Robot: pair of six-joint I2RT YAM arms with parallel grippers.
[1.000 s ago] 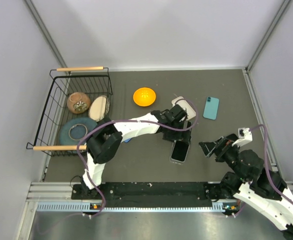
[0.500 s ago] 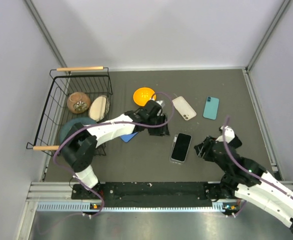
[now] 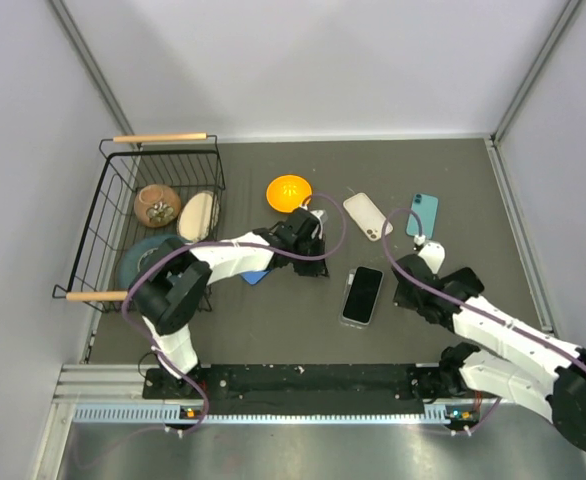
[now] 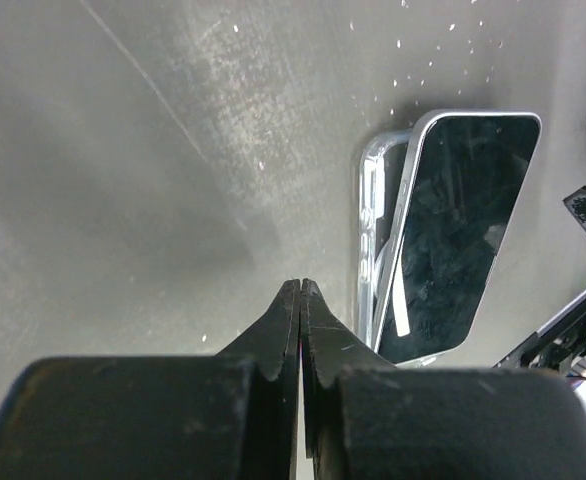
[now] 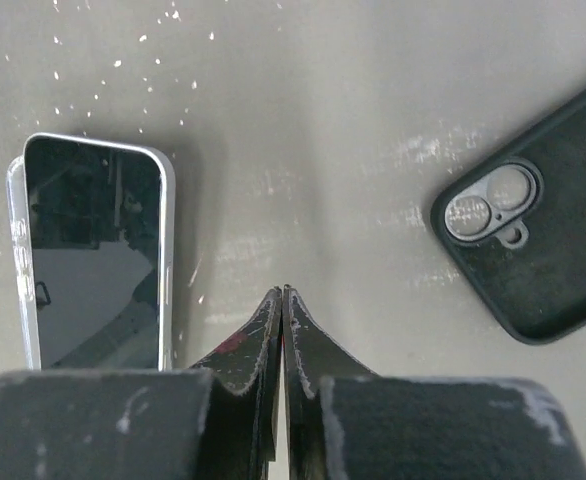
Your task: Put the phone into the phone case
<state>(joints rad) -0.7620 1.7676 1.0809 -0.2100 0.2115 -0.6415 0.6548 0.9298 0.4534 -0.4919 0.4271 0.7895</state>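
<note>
The phone (image 3: pixel 362 295), slim with a glossy black screen, lies face up mid-table on the clear phone case (image 4: pixel 371 230). One clear case wall stands a little apart from the phone's (image 4: pixel 453 230) long edge; I cannot tell if it is fully seated. A pale case rim (image 5: pixel 15 250) also edges the phone (image 5: pixel 93 250) in the right wrist view. My left gripper (image 3: pixel 313 262) (image 4: pixel 301 285) is shut and empty just left of the phone. My right gripper (image 3: pixel 403 290) (image 5: pixel 282 290) is shut and empty just right of it.
A beige-backed phone (image 3: pixel 367 216) and a teal-backed phone (image 3: pixel 422 214) (image 5: pixel 543 250) lie behind the phone. An orange bowl (image 3: pixel 289 192) sits further left. A black wire basket (image 3: pixel 103 215) with several items stands at the left. A blue object (image 3: pixel 258 275) lies under the left arm.
Both grippers have gone from open to shut. The left gripper drew back leftward off the phone's far end. The right gripper edged closer to the phone's right side.
</note>
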